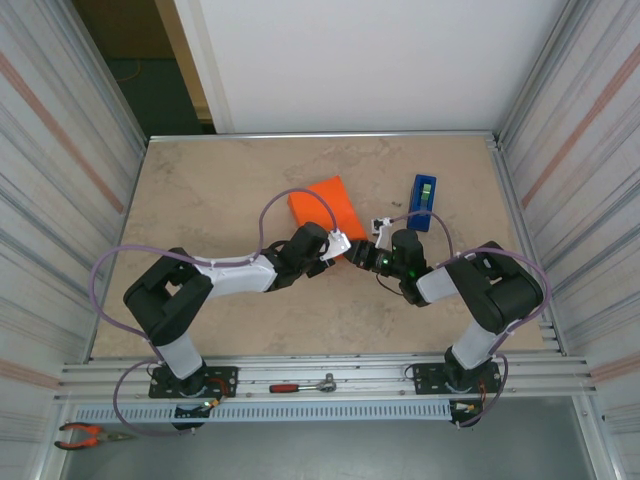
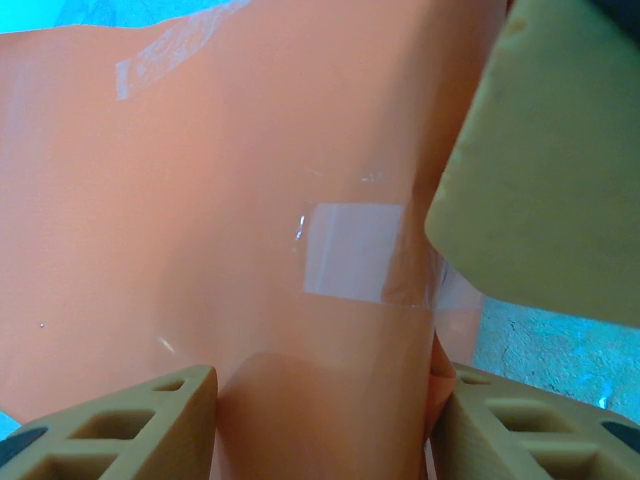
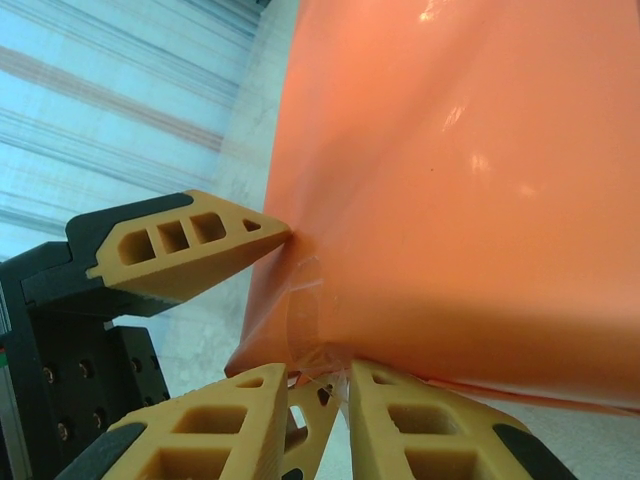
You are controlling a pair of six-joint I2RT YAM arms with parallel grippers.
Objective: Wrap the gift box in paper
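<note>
The orange paper (image 1: 323, 204) lies folded around the gift box at mid-table; the box itself is hidden under it. Clear tape (image 2: 352, 251) holds a seam down. My left gripper (image 1: 345, 243) is at the parcel's near end. In the left wrist view its fingers (image 2: 130, 420) press both sides of the wrapped end, so the left gripper (image 2: 325, 385) is shut on it. My right gripper (image 1: 372, 252) meets it from the right. In the right wrist view the right gripper (image 3: 320, 372) stands slightly open under the paper's corner, with a wisp of clear tape (image 3: 325, 300) at its tips.
A blue tape dispenser (image 1: 423, 203) stands just right of the parcel, behind the right arm. A red-handled tool (image 1: 305, 385) lies on the front rail and pliers (image 1: 85, 435) lie lower left. Corrugated walls close in both sides.
</note>
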